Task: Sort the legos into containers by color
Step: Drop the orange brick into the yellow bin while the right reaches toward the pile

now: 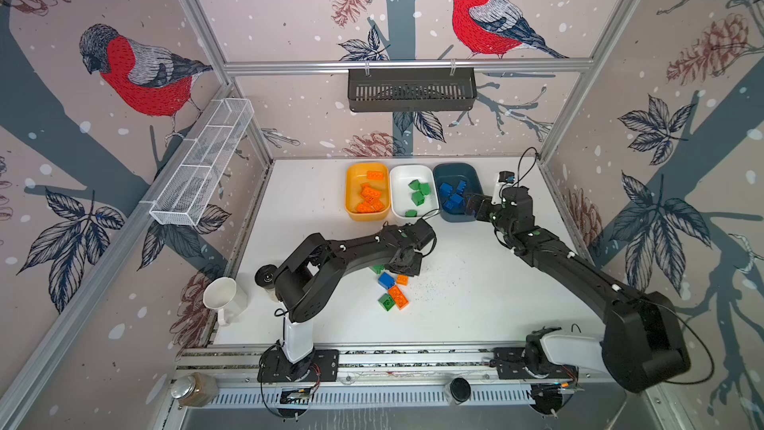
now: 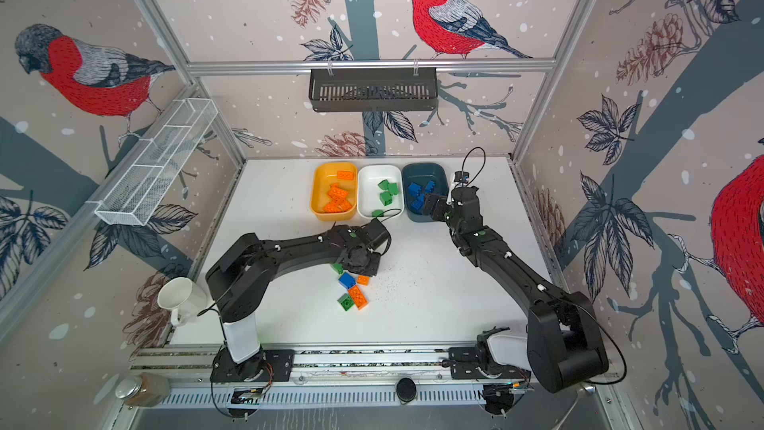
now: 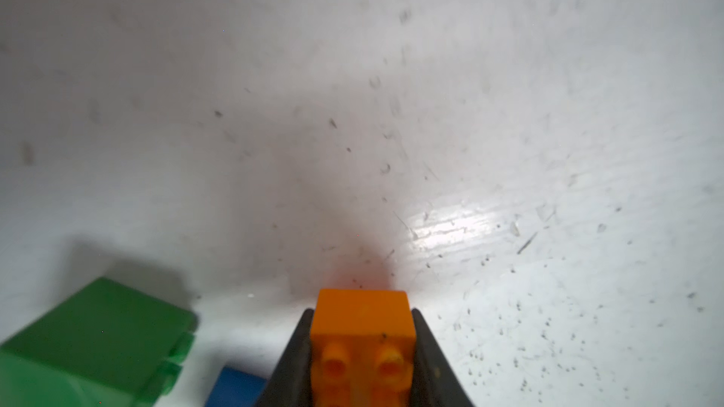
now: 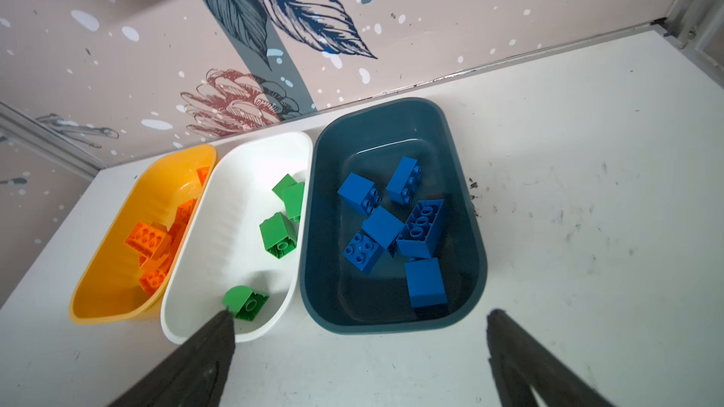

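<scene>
Most of the sorting looks done. The three tubs stand in a row at the back of the table [image 1: 475, 308]. The yellow-orange tub [image 1: 354, 184] holds a heap of orange bricks [image 1: 369, 199], the white tub [image 1: 399, 196] four green bricks [image 1: 418, 198], and the teal tub [image 4: 466, 236] six blue bricks [image 4: 382, 227]. I see no colour mixed in.

What is left is a small cluster mid-table, well apart from the tubs. There is a loose blue brick [image 1: 385, 280], a long orange brick [image 1: 398, 296] and a loose green brick [image 1: 386, 302] touching it. A second green brick [image 1: 377, 269] sits half under the left arm.

The left gripper [image 3: 362, 313] is down in that cluster, pinching a small orange brick [image 3: 362, 346] by its sides, studs toward the wrist camera. In a top view, the small orange piece [image 1: 402, 280] at the gripper's edge is probably that same brick, though the gripper body hides the contact.

The right gripper [image 4: 361, 315] hangs at the near end of the teal tub, jaws spread wide with nothing between them.

By my reckoning about five bricks remain, and the one in hand belongs in the yellow-orange tub.

I can read no writing anywhere. The tubs are plain, and the studs are too blurred to show any maker's mark.
</scene>
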You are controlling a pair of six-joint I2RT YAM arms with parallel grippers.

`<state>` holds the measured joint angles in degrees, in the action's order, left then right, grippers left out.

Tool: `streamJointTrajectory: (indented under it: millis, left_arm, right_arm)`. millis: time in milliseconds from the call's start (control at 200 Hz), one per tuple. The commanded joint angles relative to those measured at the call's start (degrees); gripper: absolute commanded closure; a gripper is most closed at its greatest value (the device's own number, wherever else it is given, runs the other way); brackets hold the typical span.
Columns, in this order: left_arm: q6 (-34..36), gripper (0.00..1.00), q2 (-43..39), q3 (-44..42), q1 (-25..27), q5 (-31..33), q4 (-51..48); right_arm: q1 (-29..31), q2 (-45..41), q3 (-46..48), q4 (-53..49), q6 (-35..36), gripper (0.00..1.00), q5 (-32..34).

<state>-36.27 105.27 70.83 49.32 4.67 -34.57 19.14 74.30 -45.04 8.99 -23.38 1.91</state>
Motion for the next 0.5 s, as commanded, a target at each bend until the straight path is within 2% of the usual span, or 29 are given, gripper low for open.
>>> streamJointTrajectory:
  millis: [0,160,345,495]
  left_arm:
    - [2.0,0.8,-3.7,0.0,-3.5,1.4,3.9]
    - [4.6,0.8,-6.8,1.4,-12.2,4.6,7.9]
    - [7.5,0.8,-4.8,5.6,-20.8,9.5,11.1]
    - [8.2,0.8,-0.3,9.6,-25.5,8.7,11.9]
  right_arm:
    - [2.5,1.0,-0.8,1.4,5.1,0.0,-0.5]
    - [7.2,3.7,-1.8,2.1,9.3,0.01,1.2]
    - [9.6,7.0,-4.4,1.0,10.0,0.0,2.0]
    - [11.1,8.5,-6.4,-0.4,11.1,0.0,4.0]
